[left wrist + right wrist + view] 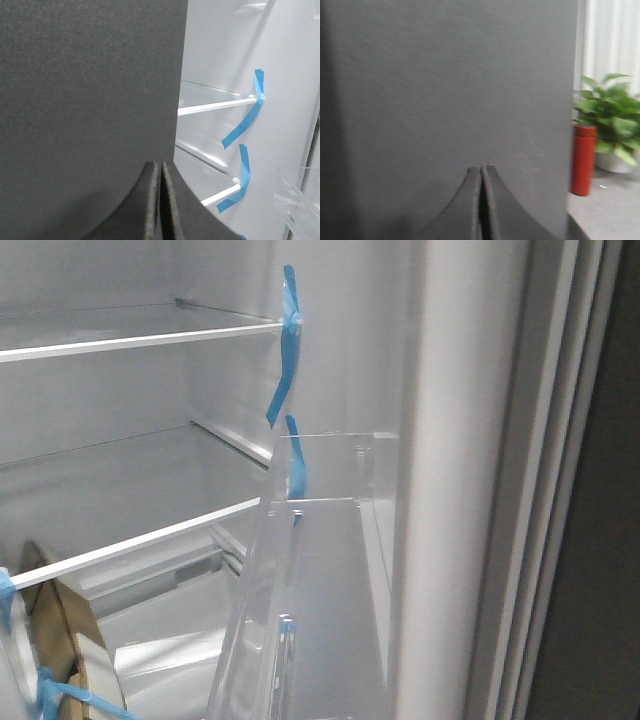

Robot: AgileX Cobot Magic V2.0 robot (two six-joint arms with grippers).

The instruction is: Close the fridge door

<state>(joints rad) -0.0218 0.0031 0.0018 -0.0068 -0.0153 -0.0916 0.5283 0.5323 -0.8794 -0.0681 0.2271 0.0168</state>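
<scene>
The fridge door's matte dark grey outside fills most of the left wrist view (pixel 85 90) and the right wrist view (pixel 445 85). My left gripper (pixel 161 165) is shut and empty, its tips close to or against the grey face near the door's edge. My right gripper (pixel 481 169) is shut and empty, its tips at the same kind of grey face. In the front view the door's white inside lining (pixel 455 490) stands at the right with a clear plastic bin (pixel 300 570) and blue tape strips (pixel 286 350). The door stands open. Neither gripper shows in the front view.
Glass shelves with white front rails (pixel 140 340) cross the fridge interior, also seen past the door edge in the left wrist view (pixel 215 105). A cardboard piece (pixel 70 640) with blue tape sits low on the left. A red bottle (pixel 583 160) and a potted plant (pixel 612 115) stand beyond the door.
</scene>
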